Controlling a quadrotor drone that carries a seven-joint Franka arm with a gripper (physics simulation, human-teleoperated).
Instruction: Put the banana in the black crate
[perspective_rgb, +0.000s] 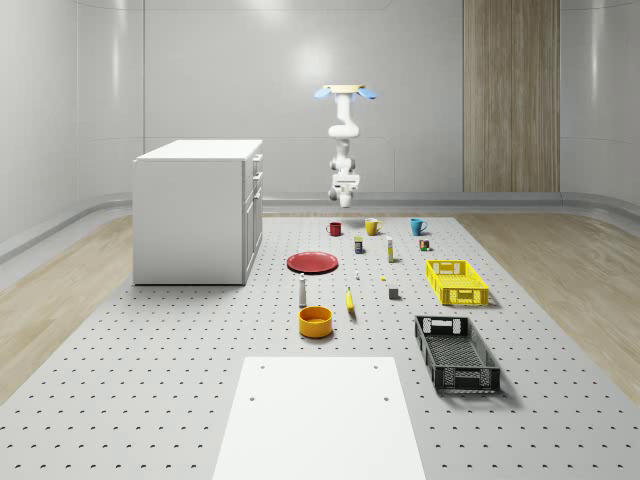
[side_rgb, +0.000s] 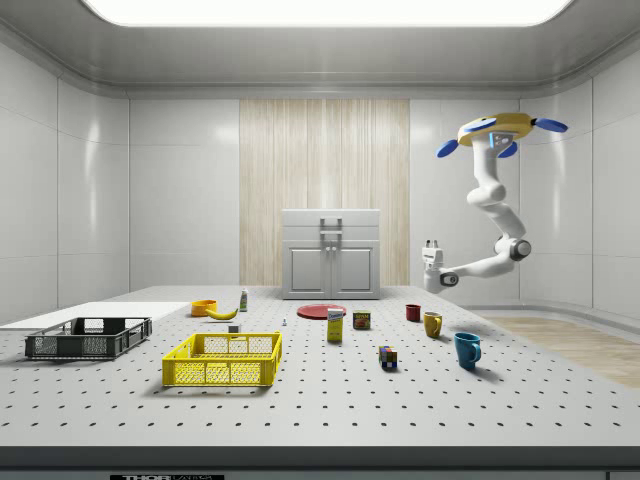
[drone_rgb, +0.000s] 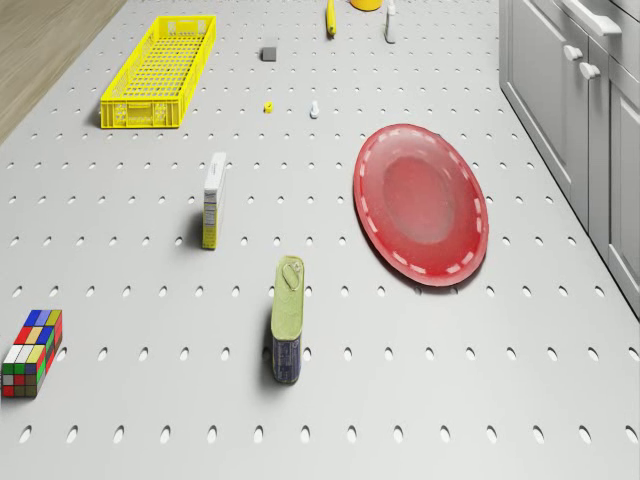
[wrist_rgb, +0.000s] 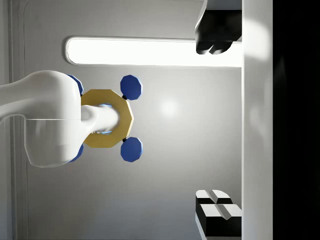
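Black lattice-walled plastic crate (perspective_rgb: 456, 353) and yellow lattice crate (perspective_rgb: 457, 282), both holding nothing, on the perforated grey table (perspective_rgb: 150, 370); curved yellow banana (perspective_rgb: 350, 300) lying beside the orange round bowl (perspective_rgb: 315, 321); drone (side_rgb: 497, 131) hovering high above the table near the mugs; tool (side_rgb: 432, 251) wide open, gripping nothing.

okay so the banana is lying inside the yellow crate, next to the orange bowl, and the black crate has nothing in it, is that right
Not quite. In the whole-scene view the banana lies on the table beside the orange bowl, not inside the yellow crate. The black crate has nothing in it.
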